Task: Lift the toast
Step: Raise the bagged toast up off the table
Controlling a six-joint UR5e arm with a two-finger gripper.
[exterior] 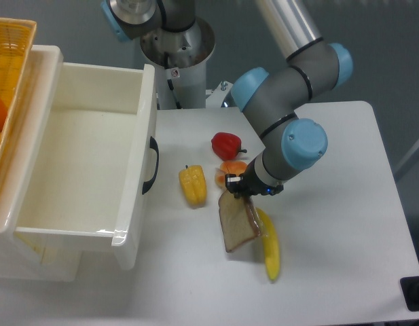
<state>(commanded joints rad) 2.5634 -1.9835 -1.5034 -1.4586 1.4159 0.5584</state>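
The toast [238,223], a brown slice with a darker crust, hangs tilted just above the white table, its top edge pinched by my gripper [238,191], which is shut on it. The gripper's fingers are mostly hidden behind the arm's wrist. The slice's lower edge sits close to the table, beside the yellow banana [269,244] on its right.
An orange lumpy food piece [231,168] and a red pepper [226,144] lie just behind the gripper. A yellow pepper [193,185] lies to the left. A large white bin [138,170] fills the left side, with an orange basket [9,61] beyond it.
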